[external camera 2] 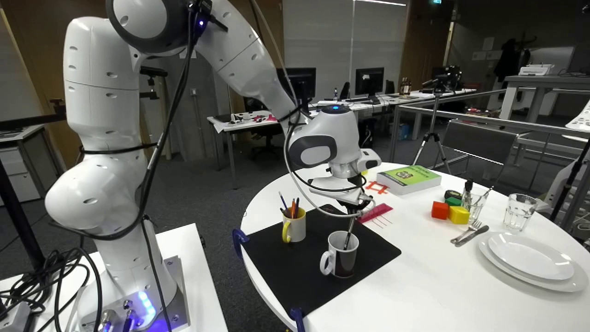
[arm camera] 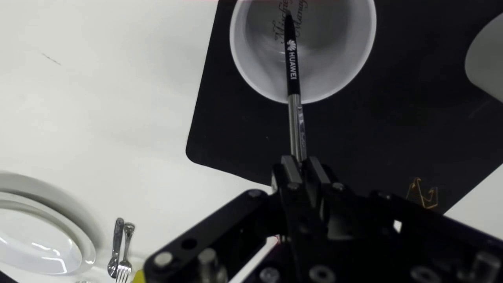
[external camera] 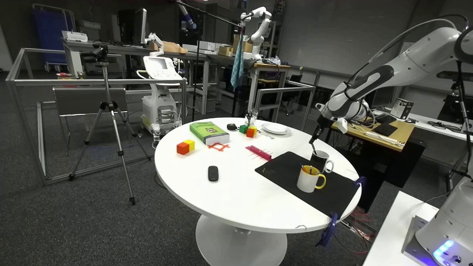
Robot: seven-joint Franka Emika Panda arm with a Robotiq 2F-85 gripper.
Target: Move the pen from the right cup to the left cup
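The pen [arm camera: 292,70], black with a silver upper part, leans in the right cup, its lower end inside. My gripper [arm camera: 301,160] is shut on the pen's upper end, just above the cup. The gripper also shows in both exterior views [external camera: 312,141] [external camera 2: 353,212]. The right cup [external camera 2: 345,260] is dark outside, white inside, with a white handle; its rim shows in the wrist view [arm camera: 251,80]. The left cup [external camera: 306,181], white outside with yellow inside and handle, stands beside it and holds several pens. It also shows in an exterior view [external camera 2: 297,229].
Both cups stand on a black mat [external camera 2: 281,267] clamped at the round white table's edge. Plates [external camera 2: 530,256], a knife and fork, glasses [external camera 2: 518,212], coloured blocks [external camera 2: 440,210], a green book [external camera: 210,132], a red strip [external camera: 258,152] and a dark device [external camera: 213,173] lie around.
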